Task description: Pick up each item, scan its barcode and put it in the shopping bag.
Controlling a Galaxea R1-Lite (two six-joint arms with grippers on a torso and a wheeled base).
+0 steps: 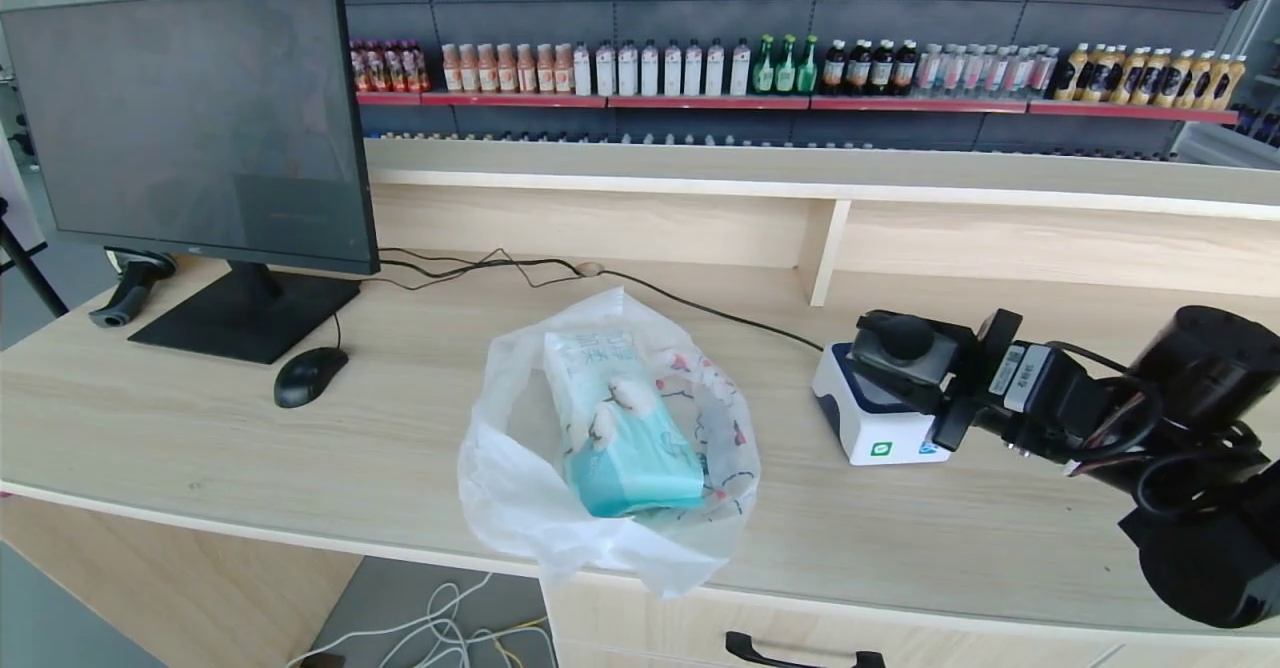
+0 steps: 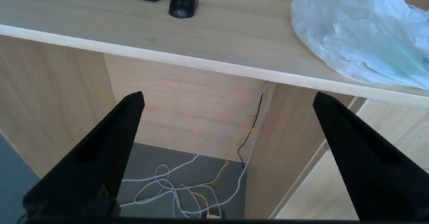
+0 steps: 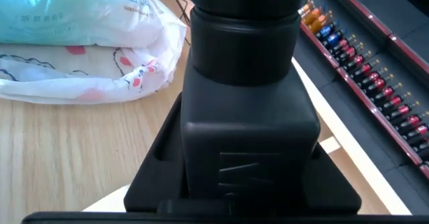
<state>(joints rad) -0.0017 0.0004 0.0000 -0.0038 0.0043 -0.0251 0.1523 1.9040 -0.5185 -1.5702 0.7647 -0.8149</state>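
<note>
Nearest, the left gripper [image 2: 228, 96] hangs below the worktop's [image 1: 250, 448] near edge, jaws released. At the near middle, the shopping bag [image 1: 520, 508] holds a teal tissue pack [image 1: 625, 438]. Farther right, the right gripper's [image 1: 960, 388] jaws grasp a black bottle [image 1: 900, 340] over a white box [image 1: 880, 433].

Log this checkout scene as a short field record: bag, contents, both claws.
bag: shopping bag, open, on the counter near its front edge
contents: teal pack lying inside
right claw: shut on the black bottle, by the white box
left claw: open, empty, lower than the counter's front edge
</note>
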